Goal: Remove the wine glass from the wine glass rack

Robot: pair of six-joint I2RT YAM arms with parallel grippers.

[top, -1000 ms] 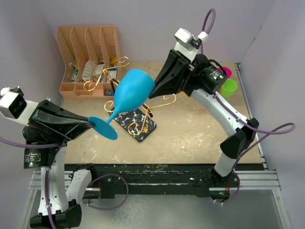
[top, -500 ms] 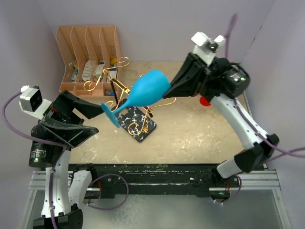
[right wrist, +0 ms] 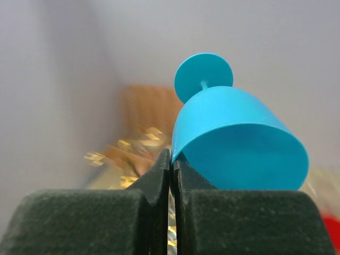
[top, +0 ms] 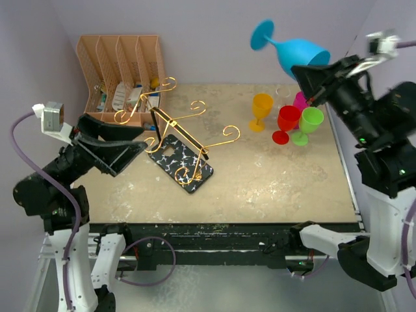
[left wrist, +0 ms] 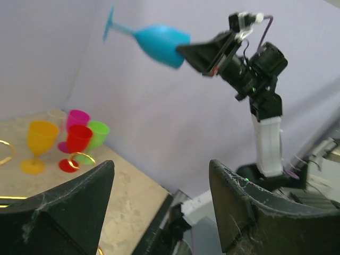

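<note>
Where the desk (top: pixel 273 188) a second ago had the wine glass (top: pixel 296 49) slanted high over the wine glass rack (top: pixel 188 146), the rack now stands bare. The glass is carried high above the coloured goblets (top: pixel 286 120) at the far right, so the removal looks done. The right fingers (right wrist: pixel 159 175) pinch its rim, pressed nearly together; the left fingers (left wrist: pixel 69 202) — off its foot now — stand spread and empty

No legible text or markings
</note>
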